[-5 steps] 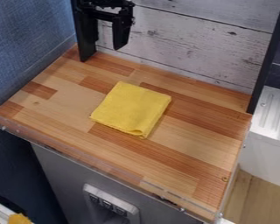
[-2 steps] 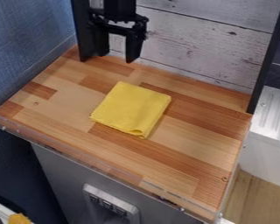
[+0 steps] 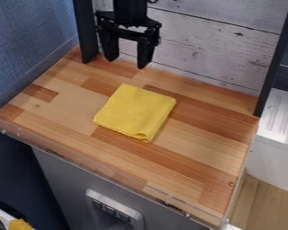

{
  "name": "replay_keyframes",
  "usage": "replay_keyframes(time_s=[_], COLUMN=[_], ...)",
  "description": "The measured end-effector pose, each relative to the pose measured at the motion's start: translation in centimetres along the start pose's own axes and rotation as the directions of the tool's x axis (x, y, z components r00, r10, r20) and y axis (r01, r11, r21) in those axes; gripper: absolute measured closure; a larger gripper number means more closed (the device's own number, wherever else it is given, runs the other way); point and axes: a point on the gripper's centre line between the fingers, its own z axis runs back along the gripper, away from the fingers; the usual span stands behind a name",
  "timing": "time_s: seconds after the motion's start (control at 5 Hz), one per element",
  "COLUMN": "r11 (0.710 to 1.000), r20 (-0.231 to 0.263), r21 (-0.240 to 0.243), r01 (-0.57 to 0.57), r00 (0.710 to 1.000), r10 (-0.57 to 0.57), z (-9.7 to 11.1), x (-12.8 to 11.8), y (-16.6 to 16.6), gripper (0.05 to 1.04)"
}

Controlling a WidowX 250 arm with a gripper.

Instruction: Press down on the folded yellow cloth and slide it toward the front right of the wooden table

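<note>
Worktop (image 3: 200, 143): smooth wood with visible grain, low sheen. Cloth (image 3: 135, 111) on the worktop: soft fabric, matt. Gripper (image 3: 126, 64) above the worktop's rear: black, plastic-like, mostly matt. Back panel (image 3: 200, 49) behind the worktop: whitewashed wood look, knotted, matt. Wall (image 3: 26, 36) left of the worktop: textured, matt. Edge strip (image 3: 101, 168) along the worktop's front: clear plastic look, glossy.

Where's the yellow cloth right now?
Camera view, just left of centre: the yellow cloth lies on the wooden counter, lower in the image than the end effector.
</note>
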Motion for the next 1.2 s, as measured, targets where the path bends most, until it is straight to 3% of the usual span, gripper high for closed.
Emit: replay_keyframes(time_s=[0.4, 1.0, 1.2], r11=[1.000, 1.000, 1.000], r20=[0.041, -0.009, 0.018], r21=[0.005, -0.004, -0.007], r01=[-0.009, -0.024, -0.024], r00=[0.999, 1.000, 1.000], r10=[0.009, 0.024, 0.025], z=[0.2, 0.9, 1.8], x=[-0.1, -0.8, -0.9], y=[0.0, 0.4, 0.2], gripper=[0.088, 0.085, 0.085])
